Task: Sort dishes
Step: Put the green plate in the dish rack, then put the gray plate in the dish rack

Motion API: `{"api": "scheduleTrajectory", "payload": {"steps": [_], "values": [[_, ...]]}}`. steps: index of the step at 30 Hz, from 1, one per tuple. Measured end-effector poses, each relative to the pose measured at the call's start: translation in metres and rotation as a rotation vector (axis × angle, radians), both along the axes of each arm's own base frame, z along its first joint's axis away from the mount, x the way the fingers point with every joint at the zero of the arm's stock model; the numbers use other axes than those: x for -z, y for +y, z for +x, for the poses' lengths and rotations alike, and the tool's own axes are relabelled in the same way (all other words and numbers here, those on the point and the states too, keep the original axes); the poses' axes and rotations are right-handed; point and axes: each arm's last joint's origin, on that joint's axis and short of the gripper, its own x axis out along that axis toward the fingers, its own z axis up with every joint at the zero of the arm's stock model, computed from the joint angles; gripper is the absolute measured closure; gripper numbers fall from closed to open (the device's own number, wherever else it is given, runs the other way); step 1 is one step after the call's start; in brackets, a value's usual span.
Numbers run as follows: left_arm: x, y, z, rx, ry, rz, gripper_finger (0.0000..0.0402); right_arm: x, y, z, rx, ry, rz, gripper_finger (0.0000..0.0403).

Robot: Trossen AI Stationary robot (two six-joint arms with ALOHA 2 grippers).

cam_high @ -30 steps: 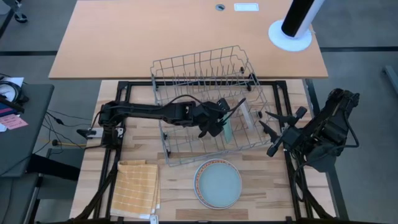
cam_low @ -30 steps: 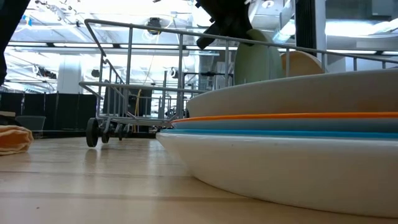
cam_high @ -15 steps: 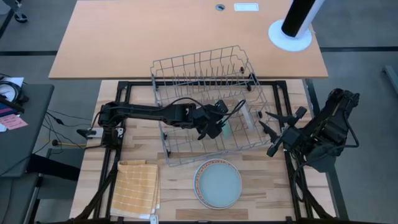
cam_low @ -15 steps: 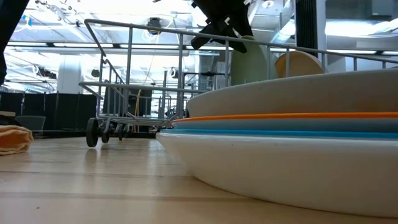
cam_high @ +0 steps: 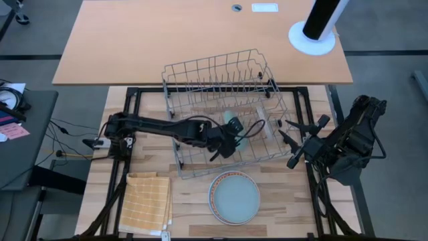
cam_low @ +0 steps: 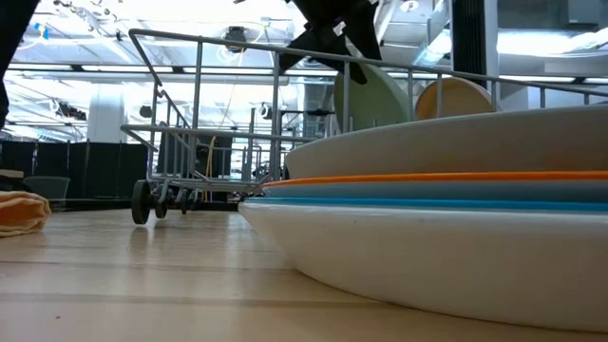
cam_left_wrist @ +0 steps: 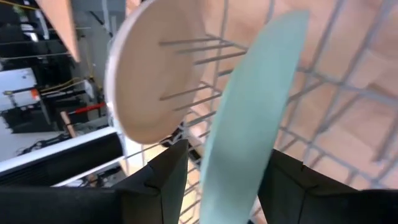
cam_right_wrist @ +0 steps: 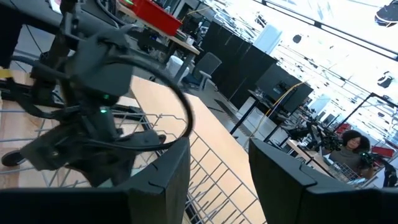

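Observation:
A pale teal plate (cam_high: 234, 124) stands tilted on edge inside the grey wire rack (cam_high: 200, 80), with my left gripper (cam_high: 224, 142) open around it. Beside it, a beige plate (cam_high: 263, 124) stands upright between the rack's tines. A stack of plates (cam_high: 234, 197), a teal face on top, rests flat on the table near the front edge. The low view shows the teal plate (cam_low: 369, 95) and the beige plate (cam_low: 456, 95) behind the stack. My right gripper (cam_high: 293, 142) waits open just right of the rack. My left gripper has the teal plate's rim (cam_left_wrist: 239, 146) between its two open fingers, one finger on each side. The fingers come from the table's left, slanting down into the rack. The plate is on edge and leans; whether its lower edge rests on the rack's wires is hidden.
A yellow checked cloth (cam_high: 148, 201) lies at the table's front left. The rack's tines (cam_left_wrist: 186, 93) and side wires surround the teal plate. A larger brown table (cam_high: 200, 40) with a white-based post (cam_high: 313, 33) lies beyond the far edge.
My left gripper has drawn back toward the table's left and near edge, its fingers now open. The teal plate has gone with it, away from the beige plate, and has tipped from near upright to a clear lean.

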Motion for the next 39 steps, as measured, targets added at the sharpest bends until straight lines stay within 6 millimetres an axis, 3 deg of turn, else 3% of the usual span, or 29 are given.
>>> {"api": "scheduleTrajectory", "payload": {"steps": [9, 21, 26, 31, 39], "values": [[0.001, -0.019, -0.003, -0.032, 0.001, 0.035, 0.0238, 0.000, 0.000, 0.000, 0.000, 0.000, 0.000, 0.0237], [-0.027, -0.036, -0.033, -0.086, -0.048, -0.088, 0.0238, 0.000, 0.000, 0.000, 0.000, 0.000, 0.000, 0.0237], [-0.045, -0.046, -0.053, -0.177, -0.144, -0.255, 0.0238, 0.000, 0.000, 0.000, 0.000, -0.003, 0.004, 0.0237], [-0.059, -0.064, -0.068, -0.279, -0.260, -0.532, 0.0238, 0.000, 0.000, 0.000, -0.016, -0.020, 0.039, 0.0237], [-0.053, -0.099, -0.082, -0.281, -0.116, -0.879, 0.0238, 0.002, 0.003, 0.002, -0.128, -0.032, 0.169, 0.0237]]}}
